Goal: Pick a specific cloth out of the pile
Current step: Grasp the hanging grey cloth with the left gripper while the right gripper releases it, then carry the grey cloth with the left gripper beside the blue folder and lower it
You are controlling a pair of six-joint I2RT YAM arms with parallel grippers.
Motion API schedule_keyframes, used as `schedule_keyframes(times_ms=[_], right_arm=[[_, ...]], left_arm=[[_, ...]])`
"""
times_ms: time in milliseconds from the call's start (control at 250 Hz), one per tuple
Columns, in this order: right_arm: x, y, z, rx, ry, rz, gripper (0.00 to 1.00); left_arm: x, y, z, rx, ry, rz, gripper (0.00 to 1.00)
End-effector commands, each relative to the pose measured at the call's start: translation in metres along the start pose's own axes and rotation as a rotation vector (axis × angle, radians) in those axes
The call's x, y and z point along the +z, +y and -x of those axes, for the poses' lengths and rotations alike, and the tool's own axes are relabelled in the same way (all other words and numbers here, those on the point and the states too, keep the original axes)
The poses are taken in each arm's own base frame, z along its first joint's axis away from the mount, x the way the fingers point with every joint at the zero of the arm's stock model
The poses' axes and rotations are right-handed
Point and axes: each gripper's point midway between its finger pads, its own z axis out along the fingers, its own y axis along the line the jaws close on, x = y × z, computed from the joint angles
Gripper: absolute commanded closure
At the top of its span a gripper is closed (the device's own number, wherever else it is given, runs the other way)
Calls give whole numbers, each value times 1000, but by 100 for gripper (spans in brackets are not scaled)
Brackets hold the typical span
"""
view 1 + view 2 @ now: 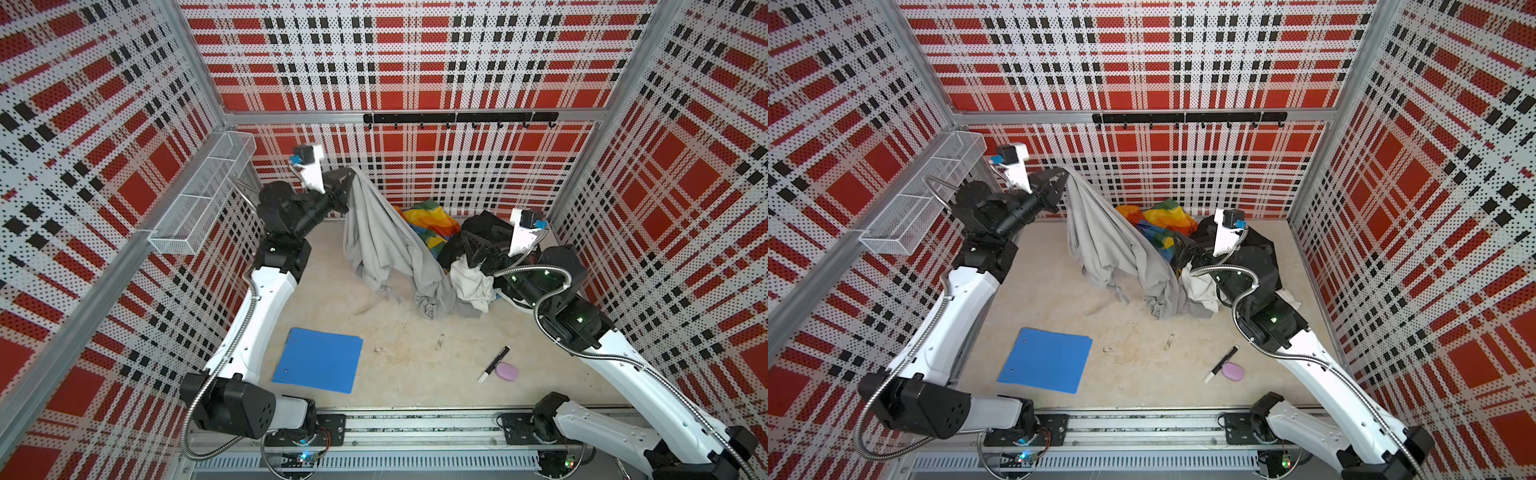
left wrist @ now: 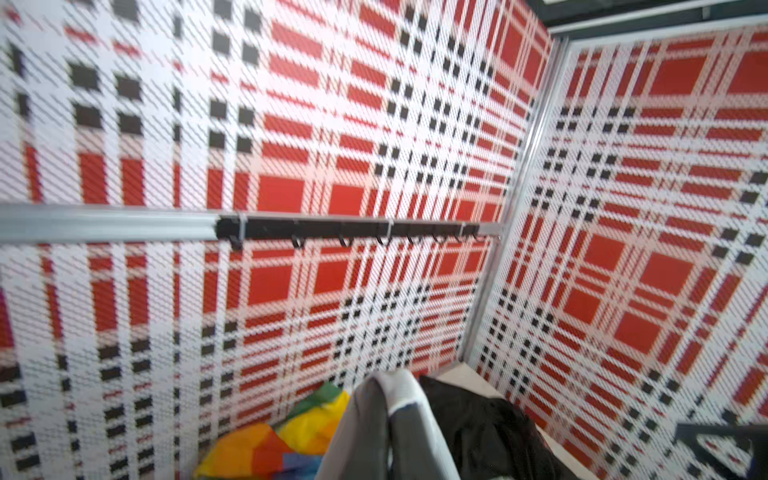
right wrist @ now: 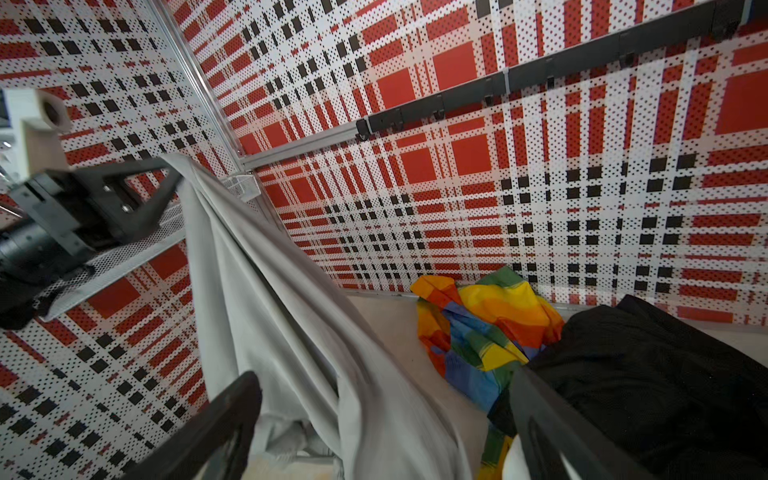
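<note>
White arm shells (image 1: 266, 299), black joints (image 1: 237, 409), silver cable conduits (image 1: 540, 270)

Left claw (image 1: 348, 179) raised and clamped; right claw (image 3: 384, 380) low, spread wide.

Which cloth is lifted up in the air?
The grey cloth, pinched by the left tool and hanging high. The rainbow cloth, black garment and white cloth lie low.

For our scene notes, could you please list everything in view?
grey cloth: one, light grey, top raised, bottom on table
rainbow cloth: one, multicoloured, back of pile
black garment: one, black, pile's right side
white cloth: one, white, pile's front
folder: one, blue, table front left
marker: one, black, table front right
oval object: one, lilac, beside marker
wire basket: one, white, left wall
hook rail: one, black, back wall
left claw: one, black, shut on grey cloth
right claw: one, black, open, by pile
</note>
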Motion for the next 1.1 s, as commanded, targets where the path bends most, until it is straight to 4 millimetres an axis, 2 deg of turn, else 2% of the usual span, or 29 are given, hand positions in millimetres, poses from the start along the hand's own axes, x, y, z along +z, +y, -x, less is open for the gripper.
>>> schedule_keyframes(times_ms=[0,208,364,592,772,912,989,1097], right_arm=[[-10,-12,-10,-11,18,-49,0],[-23,-31,-33,-29,62,-122,0],[-28,-41,-51,-28,104,-154,0],[-39,-53,-65,-29,134,-199,0],[-43,-59,-78,-37,171,-218,0],[-46,-61,-81,-37,179,-227,0],[-47,-61,-83,-31,177,-221,0],[-48,-61,-85,-32,182,-216,0]], left_arm=[[-3,5,57,-1,-159,33,100],[-21,22,131,-46,-358,59,100],[-40,28,176,-59,-515,71,100],[-54,42,219,-75,-631,64,100],[-59,62,240,-121,-691,25,100],[-49,61,249,-125,-687,-44,100],[-41,62,242,-136,-662,-62,100],[-20,68,216,-147,-575,-54,100]])
